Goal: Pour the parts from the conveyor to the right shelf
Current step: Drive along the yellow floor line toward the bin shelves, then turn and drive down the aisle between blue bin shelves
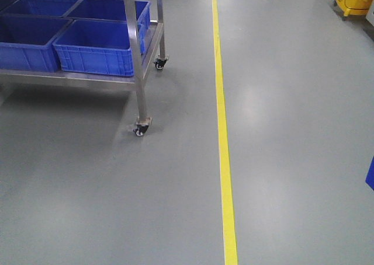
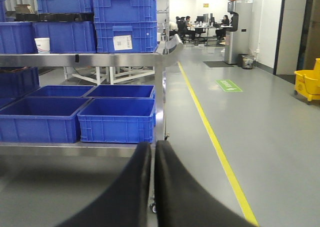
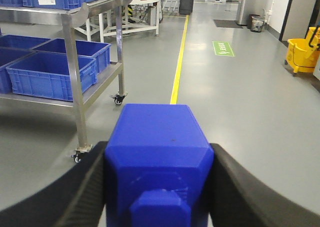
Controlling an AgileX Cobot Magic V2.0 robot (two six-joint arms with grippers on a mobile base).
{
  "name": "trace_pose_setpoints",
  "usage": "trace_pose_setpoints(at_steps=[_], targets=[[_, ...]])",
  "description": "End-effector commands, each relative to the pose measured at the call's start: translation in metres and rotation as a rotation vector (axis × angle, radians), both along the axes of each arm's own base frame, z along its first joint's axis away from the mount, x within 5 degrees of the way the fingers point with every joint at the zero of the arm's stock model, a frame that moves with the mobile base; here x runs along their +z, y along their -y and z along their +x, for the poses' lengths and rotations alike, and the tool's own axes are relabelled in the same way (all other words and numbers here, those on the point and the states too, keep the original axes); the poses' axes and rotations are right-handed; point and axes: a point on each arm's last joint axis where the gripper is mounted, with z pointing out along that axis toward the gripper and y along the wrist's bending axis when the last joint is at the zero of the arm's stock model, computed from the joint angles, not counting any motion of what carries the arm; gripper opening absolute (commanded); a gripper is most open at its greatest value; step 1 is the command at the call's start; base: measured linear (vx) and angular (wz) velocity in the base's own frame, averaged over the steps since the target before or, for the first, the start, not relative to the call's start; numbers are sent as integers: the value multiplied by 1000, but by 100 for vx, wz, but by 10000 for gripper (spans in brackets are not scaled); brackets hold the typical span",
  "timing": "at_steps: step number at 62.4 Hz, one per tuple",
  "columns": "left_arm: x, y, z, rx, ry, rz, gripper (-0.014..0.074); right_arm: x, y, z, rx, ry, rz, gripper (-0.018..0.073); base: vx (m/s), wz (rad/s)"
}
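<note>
1. Closest to me: the right gripper [image 3: 159, 187] is clamped on the small bright-blue plastic block with a square knob [image 3: 157, 137]. A black finger presses on each side, knob end facing the wrist camera. So the part is in hand and off the conveyor, which I can't see in any view.
2. The left gripper [image 2: 152, 187] has its black fingers pressed together with nothing between them. It's just idle.
3. Ahead and to my left is the stainless-steel rack on castors [image 1: 135, 49], with glossy blue plastic bins [image 1: 96, 52] sitting open-topped on its lower level. The block is well apart from them, hanging over bare grey floor [image 1: 292, 131], so nothing is dropped off yet.
4. My read: pickup done, carry underway. What's left is closing in on the rack, getting the block over a bin and letting go.
5. Further off, a yellow floor line [image 1: 222, 131] runs alongside the rack, with a yellow mop bucket [image 3: 302, 54] at far right.
</note>
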Motion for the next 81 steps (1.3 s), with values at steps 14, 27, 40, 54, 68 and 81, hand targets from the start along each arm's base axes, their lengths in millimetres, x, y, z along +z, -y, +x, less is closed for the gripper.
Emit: trace_pose_setpoints(at_steps=[14,27,40,54,68,81], targets=[[-3,0,0,-3,57,-7,-6,16,1,0,-12,97,-2,-9,58,7],[-3,0,0,-3,57,-7,-6,16,1,0,-12,97,-2,-9,56,8],[-3,0,0,-3,57,-7,-6,16,1,0,-12,97,-2,-9,51,23],[-3,0,0,-3,57,-7,-6,16,1,0,-12,97,-2,-9,45,58],[-3,0,0,-3,57,-7,-6,16,1,0,-12,97,-3,-9,37,89],[-3,0,0,-3,57,-7,-6,16,1,0,-12,97,-3,-9,29,93]])
